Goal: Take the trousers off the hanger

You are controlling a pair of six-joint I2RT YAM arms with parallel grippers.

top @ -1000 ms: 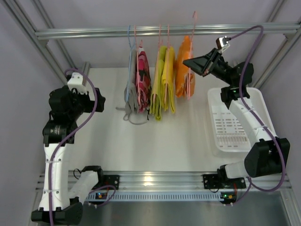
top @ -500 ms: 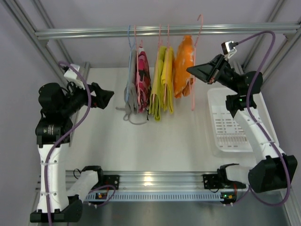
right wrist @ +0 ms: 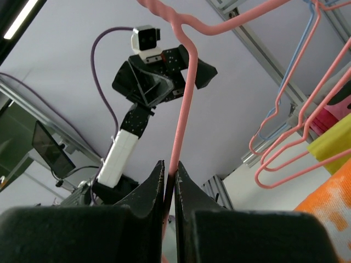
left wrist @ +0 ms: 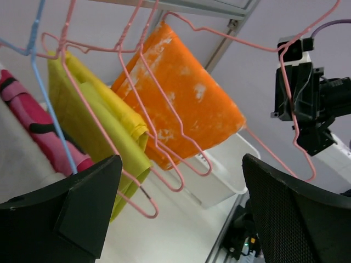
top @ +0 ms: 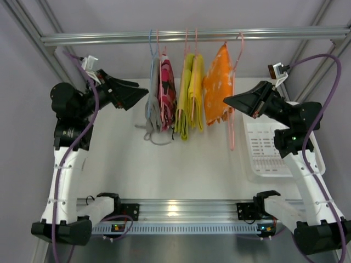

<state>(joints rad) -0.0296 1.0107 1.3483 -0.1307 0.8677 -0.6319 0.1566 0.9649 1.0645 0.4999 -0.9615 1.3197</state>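
Note:
The orange trousers (top: pixel 218 85) hang spread on the pale pink hanger (top: pixel 231 137), whose hook sits up by the rail. My right gripper (top: pixel 227 100) is shut on the hanger's long wire just right of the trousers; in the right wrist view the hanger (right wrist: pixel 184 98) runs straight up out of the shut gripper (right wrist: pixel 171 176). My left gripper (top: pixel 140 93) is raised and open, pointing at the hanging row from the left. From the left wrist the trousers (left wrist: pixel 192 104) and hanger (left wrist: pixel 296 137) show beyond the open gripper (left wrist: pixel 181 219), with nothing between its fingers.
Yellow-green garments (top: pixel 189 96), a pink-and-black garment (top: pixel 166 87) and a blue-grey hanger (top: pixel 152 49) hang on the rail (top: pixel 109 38) between my left gripper and the trousers. A white basket (top: pixel 274 148) stands on the table at the right, under the right arm.
The right gripper has drawn the hanger rightward and nearer, fanning the trousers out away from the yellow-green garments. The left arm has risen and swung its open gripper toward the hanging row.

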